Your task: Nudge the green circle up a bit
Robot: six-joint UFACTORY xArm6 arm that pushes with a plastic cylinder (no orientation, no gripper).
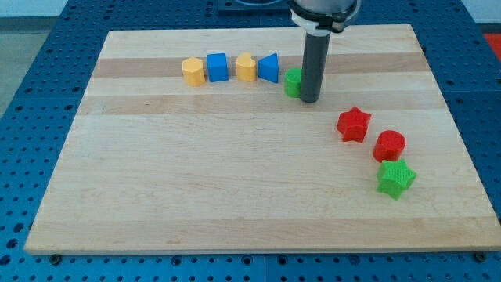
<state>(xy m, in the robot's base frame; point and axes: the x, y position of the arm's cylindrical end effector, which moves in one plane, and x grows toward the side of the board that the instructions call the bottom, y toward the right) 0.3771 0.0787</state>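
A: Green circle [293, 82] first: where does it sit?

B: Near the top of the wooden worktop [235, 196], a little right of centre, at the right end of a row. From the view's left that row runs yellow block [192, 70], blue block [217, 66], second yellow block [246, 67], second blue block [268, 68], then the circle slightly lower.

A: And the rod?

B: It stands upright, with the tip [310, 99] just at the circle's right side, touching or nearly so. The rod hides the circle's right edge, so contact cannot be confirmed.

A: Is there a hand, and is it apart or together?

B: None shows. The arm ends in the plain rod, so there is nothing to open or close.

A: How far along does the nudge look?

B: Hard to judge from one moment. The tip is beside the circle, not below it, so an upward push does not look set up yet. The tip would likely need to get round to the circle's lower edge first, then push toward the view's top.

A: Anything in the way?

B: Not above the circle. The second blue block lies just to its left, so a sideways slip could bump it. The red star [353, 124], red circle [389, 146] and green star [395, 178] lie well apart, lower right.
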